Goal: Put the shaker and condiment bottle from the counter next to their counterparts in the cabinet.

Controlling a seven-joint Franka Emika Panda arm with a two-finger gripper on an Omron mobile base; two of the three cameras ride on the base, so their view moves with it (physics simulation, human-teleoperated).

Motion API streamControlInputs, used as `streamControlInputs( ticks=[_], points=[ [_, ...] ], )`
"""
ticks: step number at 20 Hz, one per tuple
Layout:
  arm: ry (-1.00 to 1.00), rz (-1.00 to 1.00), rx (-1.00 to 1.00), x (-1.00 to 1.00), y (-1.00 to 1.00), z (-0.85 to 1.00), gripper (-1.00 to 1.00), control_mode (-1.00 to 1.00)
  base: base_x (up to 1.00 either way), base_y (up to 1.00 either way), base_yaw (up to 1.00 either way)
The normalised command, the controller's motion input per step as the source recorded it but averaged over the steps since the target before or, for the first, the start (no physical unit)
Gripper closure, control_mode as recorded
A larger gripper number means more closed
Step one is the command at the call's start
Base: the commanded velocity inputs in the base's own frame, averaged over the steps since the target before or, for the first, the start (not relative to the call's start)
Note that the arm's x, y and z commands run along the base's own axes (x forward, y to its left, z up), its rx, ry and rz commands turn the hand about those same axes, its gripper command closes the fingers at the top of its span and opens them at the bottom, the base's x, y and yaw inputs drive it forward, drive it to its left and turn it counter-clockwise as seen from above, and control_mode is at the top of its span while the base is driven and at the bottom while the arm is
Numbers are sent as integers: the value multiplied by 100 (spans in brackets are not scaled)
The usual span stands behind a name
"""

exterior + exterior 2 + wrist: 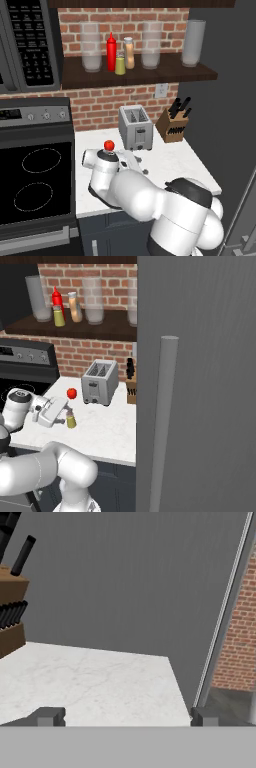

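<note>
Your gripper (125, 717) is hovering with fingers wide apart over the white marble counter (100, 677); the squat yellow-olive shaker (71, 420) is standing just beside it, near the counter's front edge.

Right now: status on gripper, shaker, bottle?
Gripper open, empty, low over counter. Shaker upright on counter just past the fingertips, not gripped. Bottle already on cabinet shelf by the red bottle. Nothing between gripper and shaker.

Home kitchen: stove (37, 175), toaster (135, 128), knife block (172, 126), microwave (27, 42) w/ brick wall.
</note>
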Motion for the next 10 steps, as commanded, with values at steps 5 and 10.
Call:
streamControlInputs(
  ticks=[5,10],
  points=[
    [0,0,0,31,0,-20,-100,-100,0,0,0],
    [0,0,0,29,0,-17,-100,-100,0,0,0]
  ],
)
